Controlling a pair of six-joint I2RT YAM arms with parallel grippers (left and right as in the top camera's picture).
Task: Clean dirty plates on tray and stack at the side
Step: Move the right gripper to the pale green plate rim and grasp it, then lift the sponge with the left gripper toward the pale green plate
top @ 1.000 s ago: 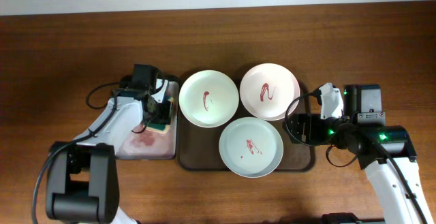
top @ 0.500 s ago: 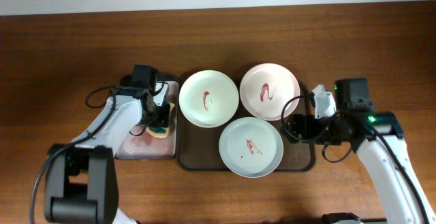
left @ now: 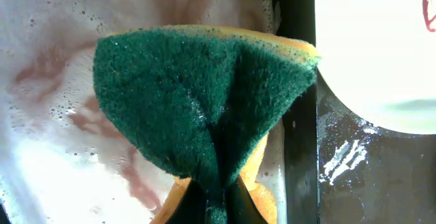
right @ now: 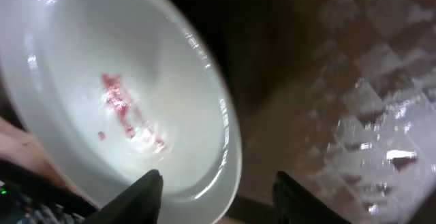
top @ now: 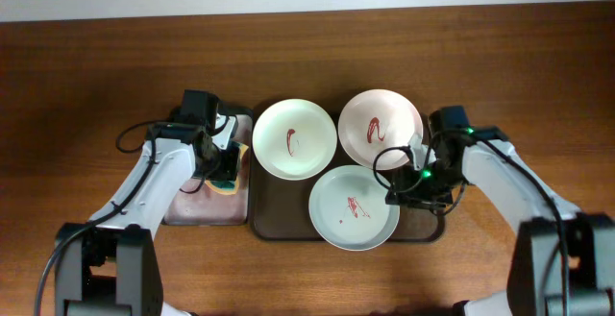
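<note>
Three plates (top: pixel 294 139) show overhead; right wrist shows one.

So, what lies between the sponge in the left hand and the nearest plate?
Only tray edges: the dark rim of the small tray and a wet strip of the large brown tray. The left wrist view shows this between sponge and plate.

left wrist view: the sponge (left: pixel 204 108) fills the centre and hides the left gripper (left: pixel 216 205) — only finger stubs show at the bottom edge. a plate (left: pixel 375 47) is cut by the upper right corner, its smear mostly out of frame. right wrist view: blurred; the near plate (right: pixel 116 101) runs off the left and bottom edges, and the right gripper (right: pixel 216 186) shows tips only. overhead: the tray (top: pixel 279 210) lies largely under the plates (top: pixel 294 139) — jaw gaps too small to resolve.
</note>
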